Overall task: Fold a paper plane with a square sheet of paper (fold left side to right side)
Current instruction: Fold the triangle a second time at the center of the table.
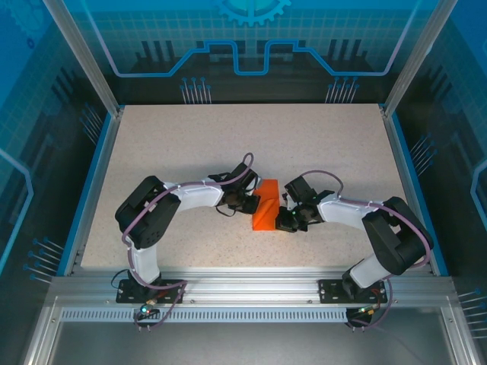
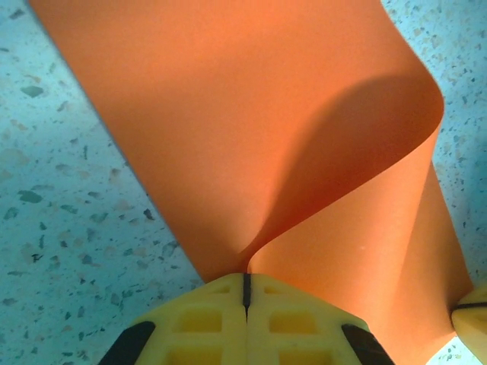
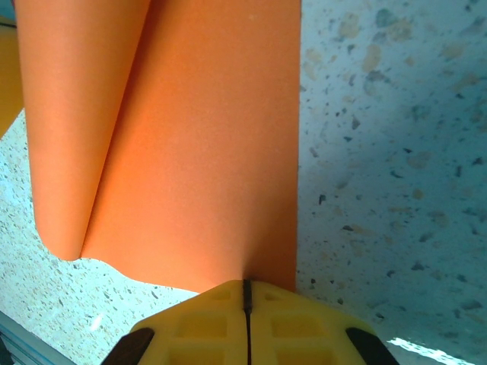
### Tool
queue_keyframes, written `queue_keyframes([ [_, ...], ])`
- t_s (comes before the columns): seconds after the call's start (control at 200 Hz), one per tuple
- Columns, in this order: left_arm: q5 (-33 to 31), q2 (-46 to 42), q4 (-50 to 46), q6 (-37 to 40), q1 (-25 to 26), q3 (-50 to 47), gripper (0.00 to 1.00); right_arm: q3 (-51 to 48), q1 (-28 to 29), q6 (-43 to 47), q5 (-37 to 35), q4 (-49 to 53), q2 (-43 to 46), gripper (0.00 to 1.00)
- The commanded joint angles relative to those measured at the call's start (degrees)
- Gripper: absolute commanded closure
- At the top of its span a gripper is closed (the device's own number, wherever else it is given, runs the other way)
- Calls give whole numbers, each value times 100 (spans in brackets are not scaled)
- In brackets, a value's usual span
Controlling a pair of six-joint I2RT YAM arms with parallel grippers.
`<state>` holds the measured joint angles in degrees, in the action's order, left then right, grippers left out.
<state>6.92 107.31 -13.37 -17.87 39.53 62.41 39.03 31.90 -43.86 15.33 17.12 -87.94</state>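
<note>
The speckled beige surface [image 1: 190, 144] took up the middle of the overhead view. It was edged in blue, with tinted blue enclosure panels [image 1: 46, 152] at 9, 12 and 3 o'clock and an aluminium rail [image 1: 243, 285] along 6 o'clock. From that rail the left arm [image 1: 152, 217] and the right arm [image 1: 388, 239] bent inward toward each other, their cables looping above the wrists.

Between them lay the square sheet of paper [image 1: 266, 205], bright orange, a little toward 5 o'clock from the middle of the surface and showing as a narrow oblong from above. The left end effector [image 1: 249, 204] met it at its 9 o'clock side and the right end effector [image 1: 285, 219] at about 4 o'clock, and the two wrists covered parts of its edges.

In the left wrist view the left end effector [image 2: 246, 285] had its yellow jaws pressed together on the paper's [image 2: 228, 114] near edge. One flap rose from the pinch and curled over toward 2 o'clock, casting a shadow on the layer beneath and hiding the surface behind it. A second yellow fingertip [image 2: 473, 319] touched the paper at 4 o'clock.

In the right wrist view the right end effector [image 3: 246, 293] was likewise clamped on the paper [image 3: 205, 152] at its 6 o'clock edge. A rolled fold ran along the sheet's 9 o'clock side, and bare speckled surface [image 3: 396, 152] lay at 3 o'clock.
</note>
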Motion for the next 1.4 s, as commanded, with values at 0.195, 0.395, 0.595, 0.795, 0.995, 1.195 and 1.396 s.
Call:
queue_keyframes([
  [0.195,29,-281,238,71,-39,-291,97,3,77,79,-234,291,-144,93],
  [0.395,67,-123,185,68,-37,-240,97,-2,80,79,-241,291,-129,93],
  [0.595,133,7,193,73,-40,-204,97,0,77,88,-253,294,-126,93],
  [0.795,137,142,109,139,-35,-116,97,7,75,88,-250,309,-127,93],
  [0.995,112,195,44,179,-33,-139,97,44,47,128,-139,245,-4,93],
  [1.195,108,177,14,196,-32,-133,97,-95,-186,-8,393,-463,509,93],
  [1.396,117,185,27,187,-17,-124,97,-162,-352,-464,612,-1519,472,93],
])
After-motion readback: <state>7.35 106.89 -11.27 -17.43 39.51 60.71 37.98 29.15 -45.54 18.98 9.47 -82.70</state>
